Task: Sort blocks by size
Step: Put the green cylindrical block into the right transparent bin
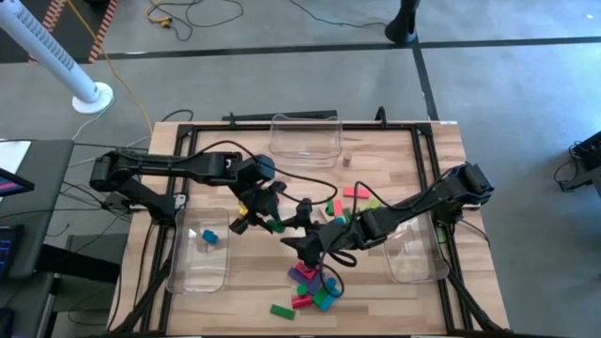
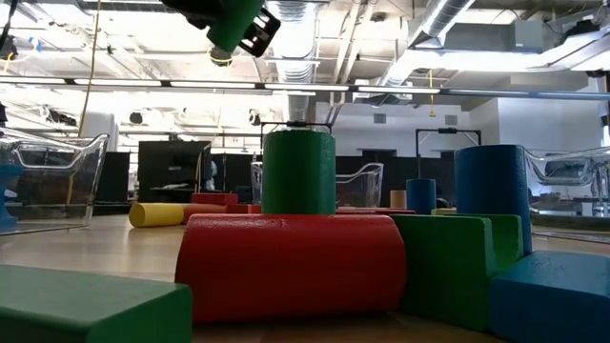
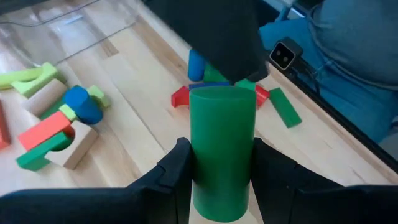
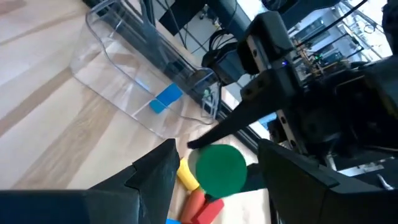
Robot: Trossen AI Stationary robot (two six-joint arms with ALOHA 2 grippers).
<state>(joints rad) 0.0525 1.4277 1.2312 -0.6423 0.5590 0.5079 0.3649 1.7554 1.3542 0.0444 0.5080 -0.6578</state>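
We find the left tool (image 3: 221, 171) pinching a green cylinder (image 3: 222, 149) between its two dark fingers (image 3: 177, 168), the cylinder gripped on its curved sides and raised above the bench (image 1: 376, 291); in the high view this tool (image 1: 263, 218) sits near the bench centre, just right of the left clear bin (image 1: 202, 252). That bin holds one blue block (image 1: 209, 237); the right wrist view shows the same block (image 4: 166, 99) behind the bin's clear wall.

We find the right tool (image 4: 214, 171) with its fingers spread and nothing between them; the green cylinder's round end (image 4: 220, 168) lies beyond the gap; in the high view this tool (image 1: 308, 246) points toward the left tool from the right side.

The remaining blocks (image 1: 315, 286) lie in a loose pile near the front edge of the bench, with a second cluster (image 1: 352, 202) near the centre; a lone green bar (image 1: 283, 311) lies close to the front edge. A second clear bin (image 1: 413, 252) rests on the right; a third (image 1: 305, 136) rests at the far edge.
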